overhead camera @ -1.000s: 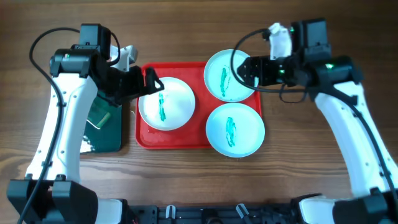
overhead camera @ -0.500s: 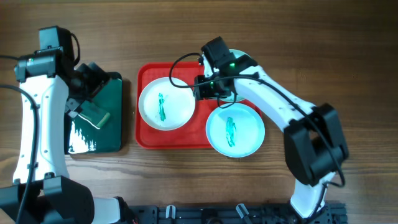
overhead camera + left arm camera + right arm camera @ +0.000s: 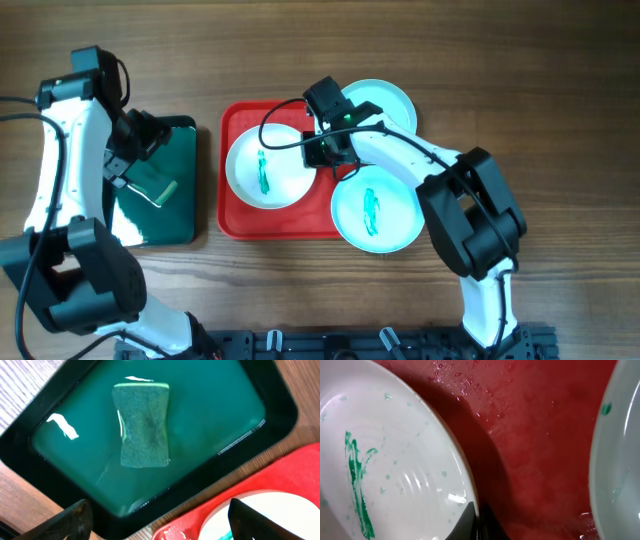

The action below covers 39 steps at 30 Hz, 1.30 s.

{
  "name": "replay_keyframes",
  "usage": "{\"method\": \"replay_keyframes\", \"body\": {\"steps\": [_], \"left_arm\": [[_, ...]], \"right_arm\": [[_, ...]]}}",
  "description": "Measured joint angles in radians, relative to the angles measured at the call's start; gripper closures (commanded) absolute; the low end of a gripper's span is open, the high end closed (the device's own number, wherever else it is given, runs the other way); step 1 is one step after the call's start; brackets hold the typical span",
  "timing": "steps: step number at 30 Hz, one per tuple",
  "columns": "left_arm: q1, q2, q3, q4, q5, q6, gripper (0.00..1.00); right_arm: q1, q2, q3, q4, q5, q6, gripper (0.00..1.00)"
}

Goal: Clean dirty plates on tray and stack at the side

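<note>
Three plates, all with teal smears. White plate [image 3: 268,170] lies flat in red tray [image 3: 235,225], left half. Far aqua plate [image 3: 388,98] overhangs tray's far right rim; near aqua plate [image 3: 378,210] overhangs its near right corner. Right gripper [image 3: 330,152] sits at white plate's right rim; grip cannot be told. Left gripper [image 3: 160,522] spread wide, holding nothing, above sponge [image 3: 142,425] in green tray [image 3: 215,405].

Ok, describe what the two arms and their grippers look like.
Both arms have smooth white links joined by bulky black joint housings. The left arm and right arm each carry a thin black cable that loops outside the shell. The left gripper has dark, tapering fingers. The right gripper is black too.
</note>
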Motion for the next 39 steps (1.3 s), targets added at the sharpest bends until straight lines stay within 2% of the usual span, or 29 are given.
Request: {"method": "replay_keyframes", "body": {"steps": [2,4,6,8,11,16,23,36,39], "left_arm": [[0.0,0.02,0.0,0.0,-0.03,-0.04,0.21],[0.0,0.044,-0.001,0.014,-0.059,-0.092,0.63],[0.0,0.048,-0.033,0.074,-0.084,-0.121,0.59],[0.0,0.048,-0.07,0.138,-0.094,-0.072,0.56],[0.001,0.052,-0.14,0.206,-0.101,-0.034,0.55],[0.003,0.052,-0.239,0.312,-0.108,-0.016,0.64],[0.003,0.052,-0.331,0.451,-0.108,-0.013,0.65],[0.003,0.052,-0.362,0.488,-0.128,-0.013,0.68],[0.003,0.069,-0.362,0.493,-0.133,-0.013,0.74]], "right_arm": [[0.006,0.0,0.001,0.003,0.012,0.004,0.96],[0.013,0.0,0.004,0.003,0.027,0.008,0.96],[0.014,0.0,0.004,0.003,0.028,0.008,0.96],[0.014,0.0,0.005,0.004,0.029,0.008,0.96],[0.014,0.0,0.005,0.005,0.029,0.008,0.96],[0.015,0.0,0.005,0.005,0.032,0.008,0.96],[0.016,0.0,0.005,0.006,0.035,0.008,0.96],[0.016,0.0,0.005,0.006,0.036,0.008,0.96],[0.016,0.0,0.005,0.006,0.036,0.008,0.96]]}}
